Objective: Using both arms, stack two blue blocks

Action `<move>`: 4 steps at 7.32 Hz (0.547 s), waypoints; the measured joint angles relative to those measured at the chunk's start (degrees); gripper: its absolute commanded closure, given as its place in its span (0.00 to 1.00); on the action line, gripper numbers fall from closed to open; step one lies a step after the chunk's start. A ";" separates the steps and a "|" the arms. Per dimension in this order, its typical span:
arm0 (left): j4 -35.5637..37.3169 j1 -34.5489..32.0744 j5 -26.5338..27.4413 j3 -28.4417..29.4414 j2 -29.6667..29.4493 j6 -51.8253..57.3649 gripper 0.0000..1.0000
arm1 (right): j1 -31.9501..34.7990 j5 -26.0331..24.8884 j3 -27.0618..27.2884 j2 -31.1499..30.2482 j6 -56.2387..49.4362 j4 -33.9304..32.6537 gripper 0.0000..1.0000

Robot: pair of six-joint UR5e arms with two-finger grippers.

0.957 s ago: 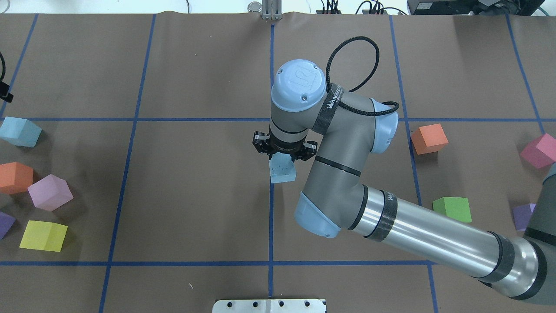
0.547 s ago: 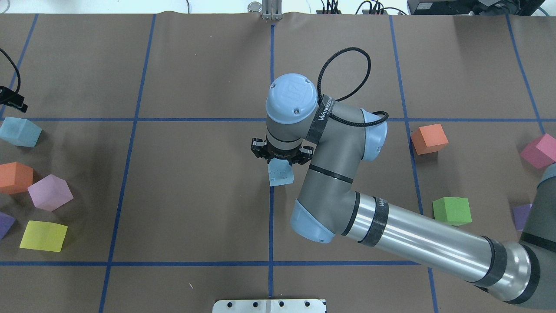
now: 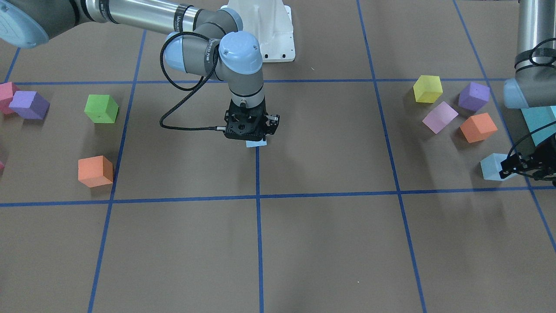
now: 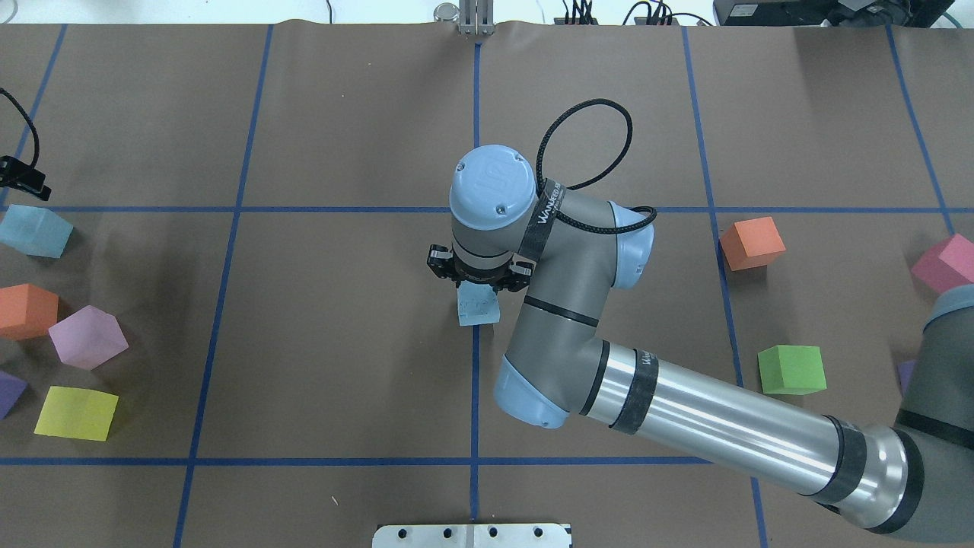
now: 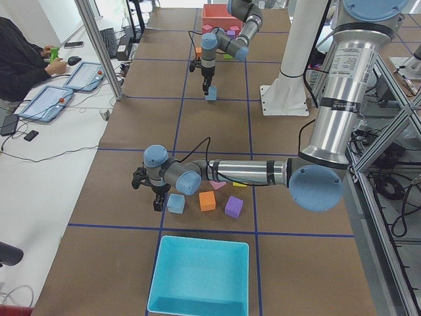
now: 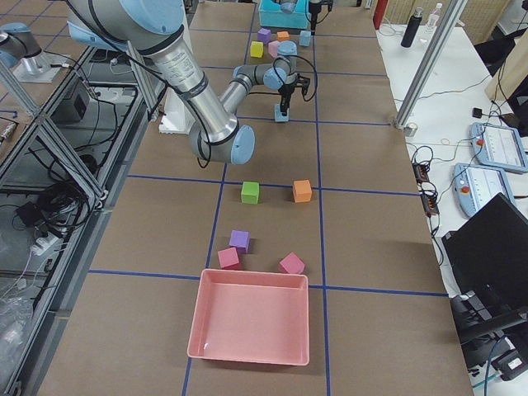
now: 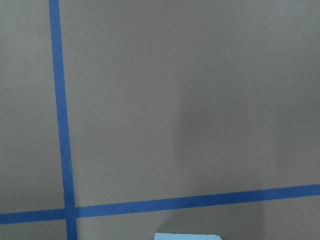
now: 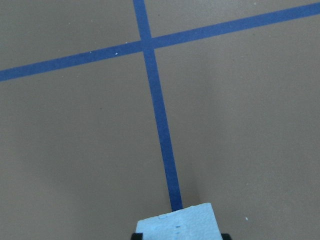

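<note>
My right gripper (image 4: 478,283) is shut on a pale blue block (image 4: 478,307) and holds it at the table's centre line, low over the brown paper; I cannot tell whether it touches. The block also shows in the front view (image 3: 256,144) and between the fingertips at the bottom of the right wrist view (image 8: 177,225). The second pale blue block (image 4: 34,230) lies at the far left. My left gripper (image 3: 527,168) hovers just beside and above it (image 3: 493,167) and looks open and empty. The block's edge shows in the left wrist view (image 7: 187,236).
An orange (image 4: 27,310), a lilac (image 4: 87,336), a yellow (image 4: 76,412) and a purple cube (image 4: 9,392) lie near the left block. Orange (image 4: 751,243), green (image 4: 792,368) and pink (image 4: 943,262) cubes lie right. A turquoise box (image 5: 200,276) and a pink tray (image 6: 252,318) stand at the table's ends.
My right arm has moved left with the blue block in its grip. The left gripper's black tip has come further into view at the left edge.
</note>
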 measured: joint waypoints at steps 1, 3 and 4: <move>-0.77 0.41 0.00 0.05 0.16 -0.61 0.02 | 0.04 -0.08 0.12 0.15 0.17 0.02 0.00; -2.23 0.96 0.13 0.12 0.90 -1.08 0.02 | 0.79 0.02 1.37 0.43 0.21 -0.15 0.00; -2.75 1.14 0.49 0.21 1.35 -1.11 0.02 | 1.44 0.22 2.36 0.47 0.16 -0.43 0.00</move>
